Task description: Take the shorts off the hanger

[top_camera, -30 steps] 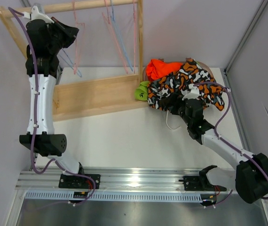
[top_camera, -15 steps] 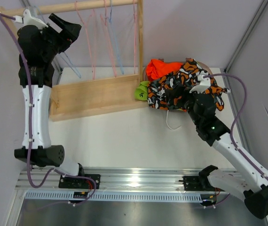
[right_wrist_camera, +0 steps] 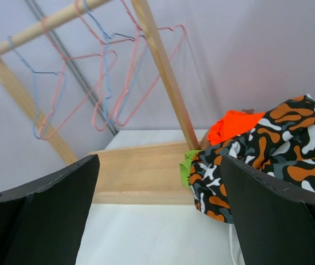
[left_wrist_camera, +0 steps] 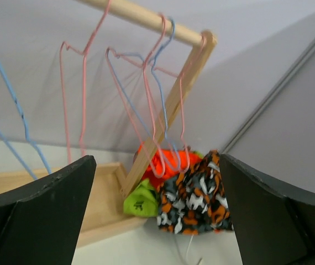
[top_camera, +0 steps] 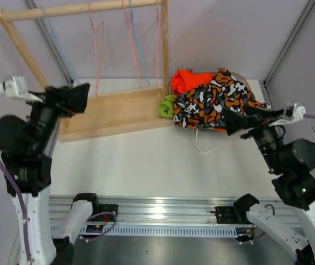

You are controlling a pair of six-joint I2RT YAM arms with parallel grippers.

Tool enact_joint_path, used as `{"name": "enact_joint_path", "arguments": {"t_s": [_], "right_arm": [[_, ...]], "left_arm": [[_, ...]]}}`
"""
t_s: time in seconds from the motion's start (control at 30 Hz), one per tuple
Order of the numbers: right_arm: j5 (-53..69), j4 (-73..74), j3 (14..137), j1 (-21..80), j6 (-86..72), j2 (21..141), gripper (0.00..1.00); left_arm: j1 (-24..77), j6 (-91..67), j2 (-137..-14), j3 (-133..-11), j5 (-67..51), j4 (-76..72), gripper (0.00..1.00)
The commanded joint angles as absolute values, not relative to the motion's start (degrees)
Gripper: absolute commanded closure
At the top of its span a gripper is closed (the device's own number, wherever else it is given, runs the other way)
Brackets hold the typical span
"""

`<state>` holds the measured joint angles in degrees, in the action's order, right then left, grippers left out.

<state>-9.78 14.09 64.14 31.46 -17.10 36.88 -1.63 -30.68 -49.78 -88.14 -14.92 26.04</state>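
The shorts lie in a heap on the table right of the rack: camouflage shorts (top_camera: 213,102) (left_wrist_camera: 199,196) (right_wrist_camera: 279,146) on top, bright orange shorts (top_camera: 190,79) (left_wrist_camera: 160,160) (right_wrist_camera: 232,124) behind, lime green shorts (top_camera: 166,107) (left_wrist_camera: 140,200) (right_wrist_camera: 188,165) at the left edge. Several bare pink and blue wire hangers (top_camera: 130,44) (left_wrist_camera: 152,94) (right_wrist_camera: 108,83) hang from the wooden rod. My left gripper (top_camera: 77,96) (left_wrist_camera: 157,160) is open and empty, near the rack's left end. My right gripper (top_camera: 236,122) (right_wrist_camera: 158,160) is open and empty, right of the heap.
The rack's wooden base board (top_camera: 113,113) lies across the back left of the white table, with its upright post (top_camera: 164,44) next to the heap. A white cord (top_camera: 201,146) trails from the heap. Grey walls close in on both sides.
My left gripper has opened and moved from the rod to the rack's near-left end. My right arm has drawn back from the heap toward the right.
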Motion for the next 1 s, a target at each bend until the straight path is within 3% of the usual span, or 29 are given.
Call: {"name": "enact_joint_path", "arguments": {"t_s": [0.0, 0.17, 0.4, 0.97], "right_arm": [[-3.2, 17.6, 61.3, 31.8, -19.6, 30.8, 0.01], [-4.2, 18.6, 52.6, 31.7, -25.7, 18.8, 0.01], [-6.2, 25.1, 45.3, 31.7, -29.7, 9.0, 0.01], [-9.0, 30.0, 45.4, 31.6, -28.5, 7.6, 0.01]], "left_arm": [[-1.9, -25.7, -41.8, -75.1, -18.8, 22.4, 0.01], [-1.9, -25.7, -28.8, -55.9, -20.7, 20.8, 0.01], [-0.7, -22.5, -17.1, -43.3, -19.8, 26.5, 0.01], [2.1, -19.7, -13.3, -40.3, -13.6, 29.2, 0.01]]}}
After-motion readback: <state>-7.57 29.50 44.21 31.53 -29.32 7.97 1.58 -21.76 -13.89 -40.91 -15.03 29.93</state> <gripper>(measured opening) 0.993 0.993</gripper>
